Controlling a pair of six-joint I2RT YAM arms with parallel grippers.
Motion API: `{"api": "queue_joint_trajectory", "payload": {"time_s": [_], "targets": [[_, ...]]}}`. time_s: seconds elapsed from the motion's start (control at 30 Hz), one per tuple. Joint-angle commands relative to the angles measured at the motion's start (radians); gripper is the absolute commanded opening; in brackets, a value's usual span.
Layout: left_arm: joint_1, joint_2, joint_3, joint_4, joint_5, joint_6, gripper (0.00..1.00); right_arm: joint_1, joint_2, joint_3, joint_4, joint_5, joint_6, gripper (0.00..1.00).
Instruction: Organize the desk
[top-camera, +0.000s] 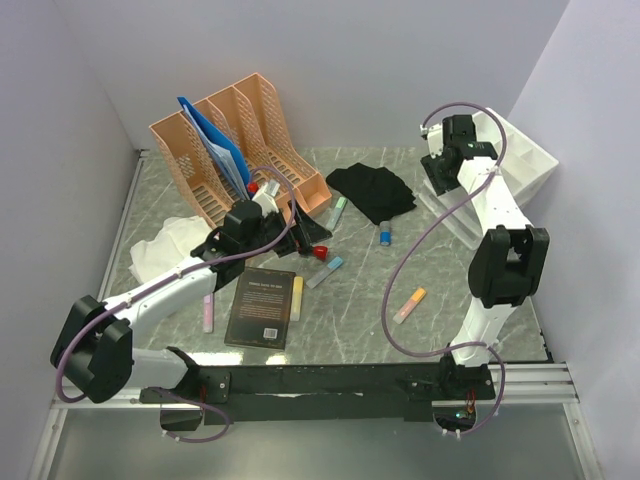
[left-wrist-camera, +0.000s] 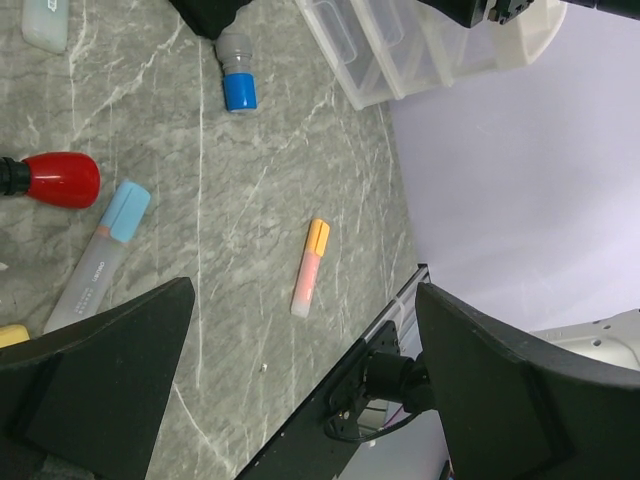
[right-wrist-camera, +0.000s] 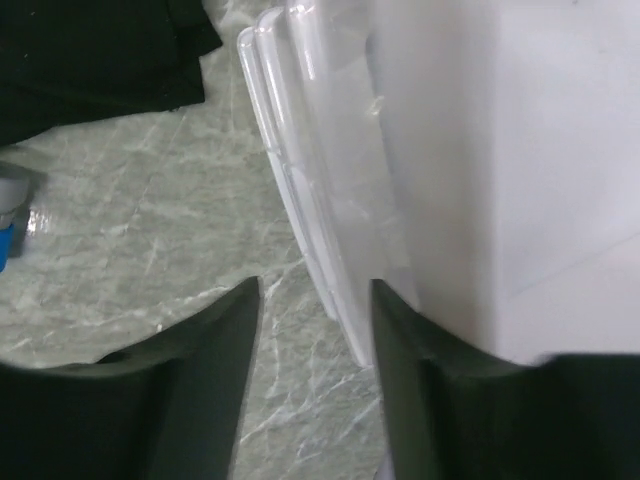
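Observation:
The desk (top-camera: 350, 325) is grey-green marble with a black rail along its near edge. My left gripper (top-camera: 264, 236) hangs wide open and empty above the clutter in front of the file rack; in the left wrist view (left-wrist-camera: 303, 290) the bare desk (left-wrist-camera: 250, 200) and an orange highlighter (left-wrist-camera: 306, 268) show between its fingers. My right gripper (top-camera: 445, 170) is at the back right beside the white drawer unit (top-camera: 520, 160). In the right wrist view (right-wrist-camera: 316, 290) its jaws stand apart, with the clear drawer fronts (right-wrist-camera: 310, 150) ending in the gap, close to the right finger.
A peach file rack (top-camera: 240, 140) with blue folders stands back left. Scattered about are a black cloth (top-camera: 370, 190), white cloth (top-camera: 165, 245), black book (top-camera: 262, 308), blue-capped bottle (top-camera: 384, 235), red-capped item (top-camera: 320, 253), blue marker (top-camera: 325, 272), and yellow (top-camera: 297, 298), pink (top-camera: 208, 312), green (top-camera: 339, 210) and orange highlighters (top-camera: 410, 305).

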Motion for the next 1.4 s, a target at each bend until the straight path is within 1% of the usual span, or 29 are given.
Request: {"api": "queue_joint_trajectory", "payload": {"time_s": [0.0,0.03,0.07,0.1,0.13,0.17,0.2,0.23,0.3,0.43,0.47,0.53,0.63,0.7,0.8,1.03,1.1,1.27,1.3,1.37], "targets": [[0.007,-0.025,0.003,0.028,-0.007,0.027,1.00,-0.004,-0.037,-0.018,0.092,0.073,-0.012,0.63],[0.007,-0.024,0.003,0.029,-0.007,0.028,0.99,-0.004,-0.039,-0.019,0.085,0.071,-0.018,0.64],[0.007,-0.024,0.005,0.028,-0.007,0.028,0.99,-0.004,-0.043,-0.019,0.080,0.067,-0.024,0.68],[0.007,-0.024,0.005,0.028,-0.007,0.030,1.00,-0.004,-0.045,-0.015,0.074,0.056,-0.039,0.69],[0.007,-0.024,0.006,0.028,-0.009,0.032,0.99,-0.004,-0.046,-0.003,0.025,0.038,-0.050,0.72],[0.007,-0.024,0.006,0.028,-0.007,0.032,0.99,-0.006,-0.051,0.014,-0.016,-0.005,-0.067,0.73],[0.007,-0.024,0.006,0.028,-0.009,0.032,0.99,-0.004,-0.051,0.067,-0.068,-0.112,-0.122,0.74],[0.008,-0.025,0.006,0.028,-0.009,0.033,0.99,-0.006,-0.054,0.098,-0.187,-0.187,-0.153,0.74],[0.008,-0.025,0.008,0.029,-0.009,0.033,0.99,-0.007,-0.085,0.152,-0.250,-0.311,-0.197,0.76],[0.008,-0.030,0.011,0.031,-0.015,0.039,1.00,-0.012,-0.140,0.226,-0.282,-0.343,-0.205,0.79],[0.008,-0.031,0.013,0.029,-0.015,0.039,0.99,-0.050,-0.135,0.252,-0.293,-0.347,-0.196,0.79],[0.008,-0.031,0.014,0.028,-0.016,0.042,1.00,-0.079,-0.106,0.338,-0.336,-0.355,-0.185,0.78],[0.008,-0.037,0.008,0.029,-0.018,0.047,0.99,-0.145,-0.057,0.441,-0.383,-0.369,-0.159,0.75],[0.008,-0.040,-0.003,0.032,-0.019,0.044,0.99,-0.188,-0.036,0.485,-0.400,-0.378,-0.150,0.71],[0.008,-0.053,-0.020,0.043,-0.018,0.038,0.99,-0.227,-0.007,0.498,-0.416,-0.390,-0.148,0.68],[0.008,-0.039,-0.015,0.054,0.002,0.038,0.99,-0.242,0.081,0.502,-0.431,-0.424,-0.174,0.61],[0.008,-0.034,-0.009,0.057,0.005,0.036,1.00,-0.241,0.107,0.519,-0.435,-0.424,-0.181,0.60],[0.008,-0.025,-0.007,0.072,0.008,0.025,0.99,-0.239,0.176,0.530,-0.446,-0.406,-0.194,0.53],[0.008,-0.022,-0.007,0.075,0.013,0.019,0.99,-0.239,0.179,0.525,-0.446,-0.406,-0.197,0.51],[0.008,-0.013,-0.009,0.095,0.022,0.012,0.99,-0.239,0.184,0.513,-0.454,-0.421,-0.207,0.42]]}}
